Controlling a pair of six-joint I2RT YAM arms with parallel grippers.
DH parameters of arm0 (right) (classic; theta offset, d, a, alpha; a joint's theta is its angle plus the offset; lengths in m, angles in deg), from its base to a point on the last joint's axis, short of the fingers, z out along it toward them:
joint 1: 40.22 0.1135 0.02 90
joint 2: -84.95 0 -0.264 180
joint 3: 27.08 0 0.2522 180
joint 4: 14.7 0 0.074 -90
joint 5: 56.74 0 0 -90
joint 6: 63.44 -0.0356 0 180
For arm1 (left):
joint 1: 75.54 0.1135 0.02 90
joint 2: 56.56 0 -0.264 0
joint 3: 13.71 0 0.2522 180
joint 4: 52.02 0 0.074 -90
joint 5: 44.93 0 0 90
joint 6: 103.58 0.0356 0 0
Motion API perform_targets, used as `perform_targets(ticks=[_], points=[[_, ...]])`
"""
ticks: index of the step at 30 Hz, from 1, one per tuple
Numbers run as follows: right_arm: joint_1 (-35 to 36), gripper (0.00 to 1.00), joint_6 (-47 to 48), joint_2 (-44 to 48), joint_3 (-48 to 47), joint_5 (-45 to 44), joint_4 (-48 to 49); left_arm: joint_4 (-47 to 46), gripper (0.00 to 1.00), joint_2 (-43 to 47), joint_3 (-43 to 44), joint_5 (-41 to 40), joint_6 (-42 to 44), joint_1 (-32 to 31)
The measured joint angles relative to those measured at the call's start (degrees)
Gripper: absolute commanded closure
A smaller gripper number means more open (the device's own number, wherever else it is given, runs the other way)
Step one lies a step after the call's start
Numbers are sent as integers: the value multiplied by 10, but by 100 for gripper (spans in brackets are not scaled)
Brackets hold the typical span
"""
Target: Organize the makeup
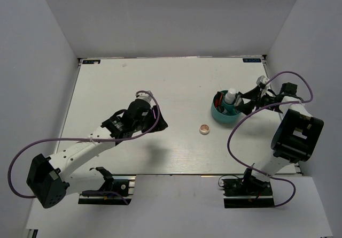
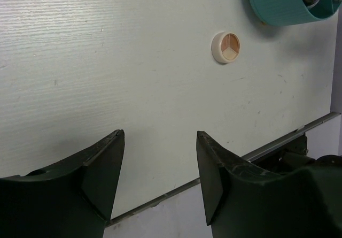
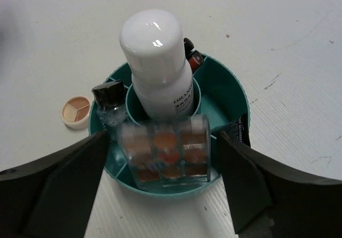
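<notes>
A teal round cup (image 3: 231,91) (image 1: 218,116) holds most of the makeup. A white bottle (image 3: 157,61) stands in its centre well, with a red-black pencil (image 3: 191,53) behind it. A small black-capped vial (image 3: 109,105) is on the left and a black tube (image 3: 241,129) on the right. A square pinkish-brown palette (image 3: 165,150) stands, blurred, in the front compartment. My right gripper (image 3: 163,136) (image 1: 247,102) is open astride it, with a gap on each side. The round beige compact (image 1: 204,129) (image 2: 226,47) lies on the table left of the cup. My left gripper (image 2: 160,133) is open, holds nothing and is well short of the compact.
The white table (image 1: 176,83) is walled on the left, back and right. Its near edge rail (image 2: 278,141) runs well to the near side of my left fingers. The cup's wall (image 2: 278,5) shows at the top right of the left wrist view.
</notes>
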Motion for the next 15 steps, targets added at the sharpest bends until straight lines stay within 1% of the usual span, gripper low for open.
perform_targets(ticks=[10,12,15], points=[[-3,11,21,0,-4,0,-27,-11,33,-13,4,17,9,0],[-4,12,33,1,-13,0,-45,-17,34,-13,4,19,10,0],[-8,15,55,9,-36,0,-84,-21,34,-14,5,21,11,0]])
